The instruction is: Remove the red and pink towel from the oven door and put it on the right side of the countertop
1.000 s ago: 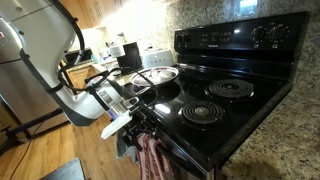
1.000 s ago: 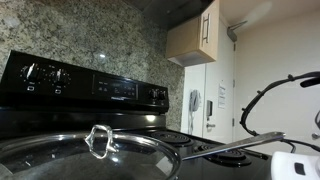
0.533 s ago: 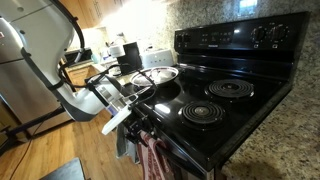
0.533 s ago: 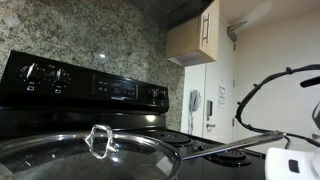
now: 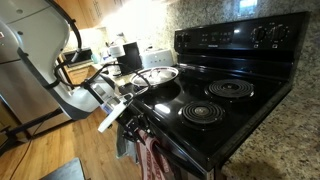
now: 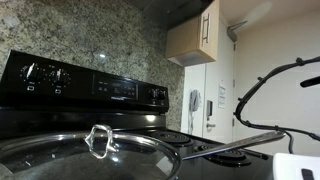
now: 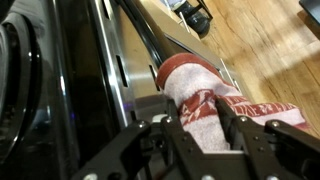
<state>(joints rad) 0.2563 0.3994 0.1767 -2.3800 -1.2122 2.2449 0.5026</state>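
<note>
Red and pink towel (image 7: 205, 95) hangs over bar handle (image 7: 150, 35) of oven door (image 5: 185, 165); cloth soft, light, limp (may drag on bar); grasp at bunched fold just below bar; gripper (image 7: 200, 140) straddles fold; clenched or not, cannot tell.

The black glass stovetop (image 5: 185, 98) spreads just above and beyond the gripper (image 5: 135, 122). It carries a pan with a glass lid (image 5: 155, 76) close behind the gripper, and two bare coil burners (image 5: 230, 88) sit farther off. The speckled granite countertop (image 5: 278, 135) borders the stovetop's right edge, well apart from the gripper, and the wooden floor (image 5: 85, 140) lies below the gripper.
</note>
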